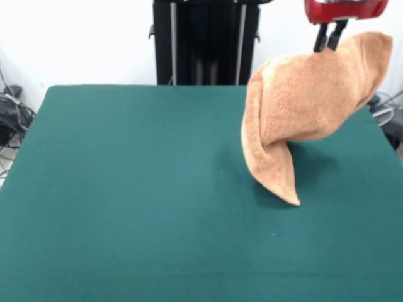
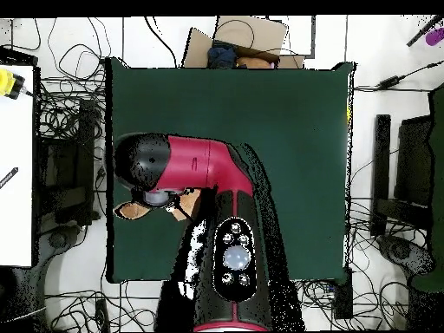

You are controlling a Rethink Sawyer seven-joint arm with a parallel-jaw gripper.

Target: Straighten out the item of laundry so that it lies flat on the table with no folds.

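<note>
Near edge of table (image 1: 126, 251) bare. Towel (image 1: 308, 100) hangs toward the far right corner in the front view, its lowest tip touching the cloth top, the rest lifted and twisted. End effector (image 1: 330, 43) is pinching the towel's top edge. I judge it light, limp, non-slippery; best gripped at a corner.

The arm (image 2: 204, 186) is showing glossy red shells, a black rounded end cap, and a black panel carrying round buttons.
</note>
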